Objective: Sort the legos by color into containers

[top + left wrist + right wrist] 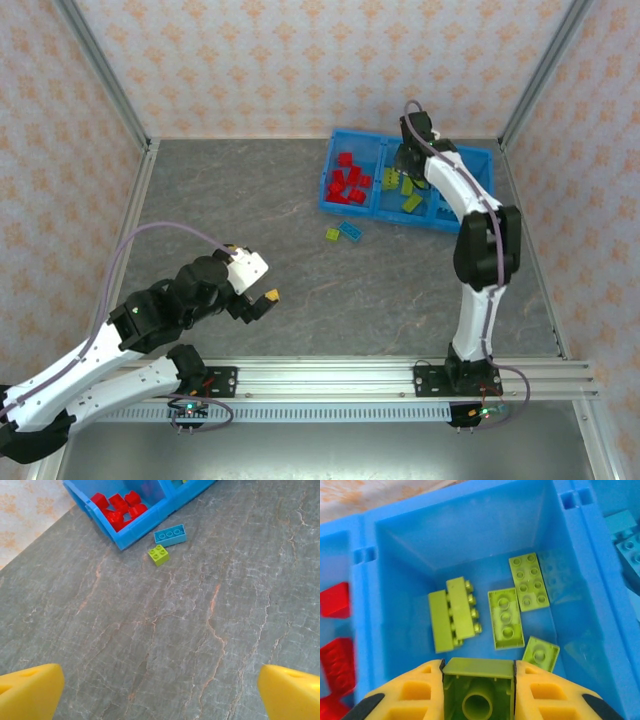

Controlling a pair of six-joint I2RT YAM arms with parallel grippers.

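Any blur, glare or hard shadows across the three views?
Top external: even soft light, no hard shadows; loose legos small but sharp. Left wrist: table crisp, left gripper's fingertips blurred in the lower corners. Right wrist: glossy tray faintly mirrors the green bricks; held brick in the right gripper looks slightly soft.

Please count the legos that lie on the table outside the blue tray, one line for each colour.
lime green lego: 1
light blue lego: 1
Total: 2
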